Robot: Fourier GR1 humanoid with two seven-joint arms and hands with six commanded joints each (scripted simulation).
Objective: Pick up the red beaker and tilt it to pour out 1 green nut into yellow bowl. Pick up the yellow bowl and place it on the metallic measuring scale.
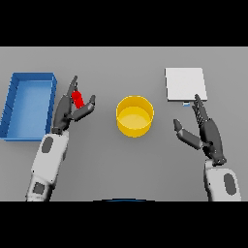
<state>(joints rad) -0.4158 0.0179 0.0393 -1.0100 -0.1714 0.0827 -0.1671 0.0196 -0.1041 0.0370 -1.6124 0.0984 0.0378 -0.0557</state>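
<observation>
- We see our left hand raised over the grey table, between the blue bin and the yellow bowl.
- The red beaker shows between the fingers and the thumb of that hand, leaning with its top toward the upper left.
- The fingers of our left hand lie long and nearly straight behind the beaker, while the thumb reaches out toward the bowl on its other side; we cannot tell for certain whether they press on the beaker or only flank it.
- The yellow bowl stands upright on the table near the middle of the view, well apart from the left hand's thumb tip, and its inside looks plain yellow.
- We cannot make out any green nut, either in the beaker or in the bowl.
- The metallic measuring scale lies flat as a pale square at the upper right, apart from the bowl.
- Our right hand sits right of the bowl, just below the scale, fingers straight and pointing up toward the scale's near edge, thumb spread toward the bowl, holding nothing.
</observation>
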